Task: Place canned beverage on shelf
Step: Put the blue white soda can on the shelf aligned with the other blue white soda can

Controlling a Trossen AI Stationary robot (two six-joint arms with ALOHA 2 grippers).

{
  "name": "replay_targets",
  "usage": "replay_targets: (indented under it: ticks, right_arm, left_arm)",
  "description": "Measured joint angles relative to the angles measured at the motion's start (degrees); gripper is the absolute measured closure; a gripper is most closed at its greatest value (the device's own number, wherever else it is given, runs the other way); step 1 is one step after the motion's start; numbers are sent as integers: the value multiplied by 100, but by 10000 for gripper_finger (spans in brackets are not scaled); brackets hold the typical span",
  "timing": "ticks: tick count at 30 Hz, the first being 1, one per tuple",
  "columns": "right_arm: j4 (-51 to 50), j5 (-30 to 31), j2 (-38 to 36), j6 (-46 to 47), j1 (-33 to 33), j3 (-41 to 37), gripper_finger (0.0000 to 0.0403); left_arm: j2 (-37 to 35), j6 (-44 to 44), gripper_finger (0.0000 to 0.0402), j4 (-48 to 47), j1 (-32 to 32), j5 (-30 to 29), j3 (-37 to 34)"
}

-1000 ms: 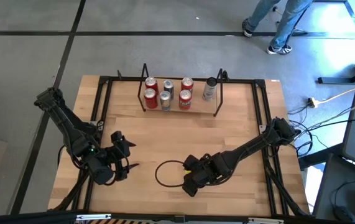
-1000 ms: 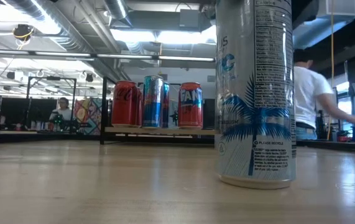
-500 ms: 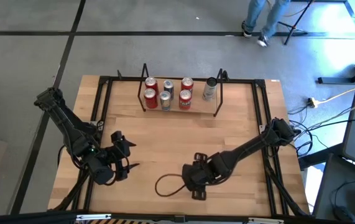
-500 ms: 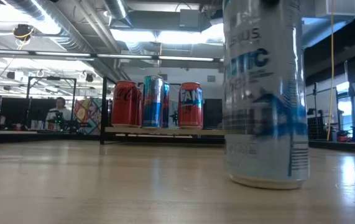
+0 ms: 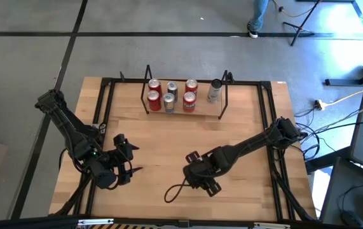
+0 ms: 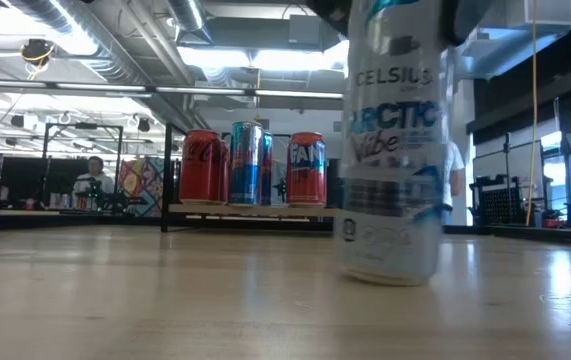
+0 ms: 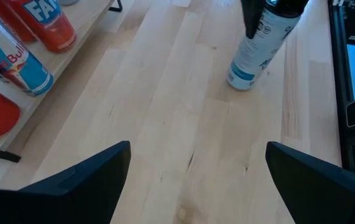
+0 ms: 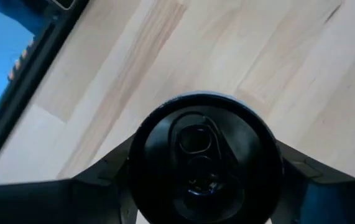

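The tall white-and-blue beverage can [image 6: 390, 150] is found upright near the middle of the wooden tabletop [image 5: 245, 121], well apart from the shelf [image 5: 184, 111] at the far edge, with a broad stretch of bare wood between them. The right tool [image 5: 194, 170] is seen closed on the can's upper part, its dark fingers [image 8: 96, 174] pressed against both sides of the black lid in the right wrist view; whether the can's base touches the wood cannot be told. A loop of black cable [image 5: 176, 191] sticks out from that tool's wrist above the tabletop, toward the near edge. The left tool [image 5: 129, 159] is held over the near left part of the tabletop with its fingers [image 7: 71, 183] spread wide and nothing between them. The shelf is a low rack of thin black rods with a light wood floor, and it carries red cans [image 5: 154, 86], silver and blue cans [image 5: 171, 89] and a slim pale can [image 5: 215, 91] standing near its right end frame, with a gap between that can and the others. The tabletop is of pale, smooth planks bordered by black rails. Beyond it lie a grey floor, ceiling lights and a seated person [image 6: 93, 178] far off.
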Motion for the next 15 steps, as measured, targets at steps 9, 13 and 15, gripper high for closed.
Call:
replay_targets:
  ticks: [9, 13, 15]
  right_arm:
    - [-198, 123, 4, 164, -182, 75, 42]
    - [-603, 120, 6, 293, -167, 349, 10]
    - [-853, 117, 13, 526, -162, 610, 14]
  left_arm:
    - [0, 0, 30, 6, 1, -363, 0]
    - [0, 0, 30, 7, 2, -522, 0]
    - [0, -1, 30, 7, 2, -520, 0]
